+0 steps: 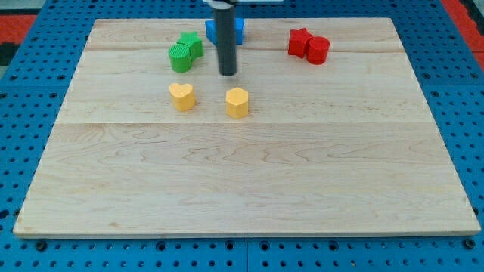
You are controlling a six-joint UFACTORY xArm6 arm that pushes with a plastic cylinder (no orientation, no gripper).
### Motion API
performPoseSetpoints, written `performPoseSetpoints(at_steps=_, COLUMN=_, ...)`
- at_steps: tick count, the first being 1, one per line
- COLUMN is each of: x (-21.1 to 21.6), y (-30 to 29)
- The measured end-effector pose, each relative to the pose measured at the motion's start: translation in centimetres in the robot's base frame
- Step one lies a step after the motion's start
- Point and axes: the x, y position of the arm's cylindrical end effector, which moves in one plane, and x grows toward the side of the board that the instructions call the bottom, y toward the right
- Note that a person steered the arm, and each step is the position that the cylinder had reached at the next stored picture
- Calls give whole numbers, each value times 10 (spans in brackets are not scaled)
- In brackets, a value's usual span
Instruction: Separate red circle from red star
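Observation:
The red circle [318, 50] touches the red star [299, 42] near the view's top right; the star is on the circle's left and slightly further up. My tip [228, 73] rests on the board well to their left, just below the blue blocks [239, 30] and above the yellow hexagon [237, 103]. The tip touches no block.
A green circle [180, 57] and a green star [191, 44] touch each other left of the tip. A yellow heart [181, 97] lies below them. The rod partly hides the blue blocks. The wooden board [242, 181] lies on a blue pegboard.

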Motion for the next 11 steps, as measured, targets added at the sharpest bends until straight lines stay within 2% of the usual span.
performPoseSetpoints(at_steps=2, x=-30, y=75)
performPoseSetpoints(at_steps=4, x=-62, y=116)
performPoseSetpoints(at_steps=6, x=-57, y=132)
performPoseSetpoints(at_steps=8, x=-36, y=154)
performPoseSetpoints(at_steps=9, x=-18, y=136)
performPoseSetpoints(at_steps=10, x=-12, y=144)
performPoseSetpoints(at_steps=11, x=-12, y=188)
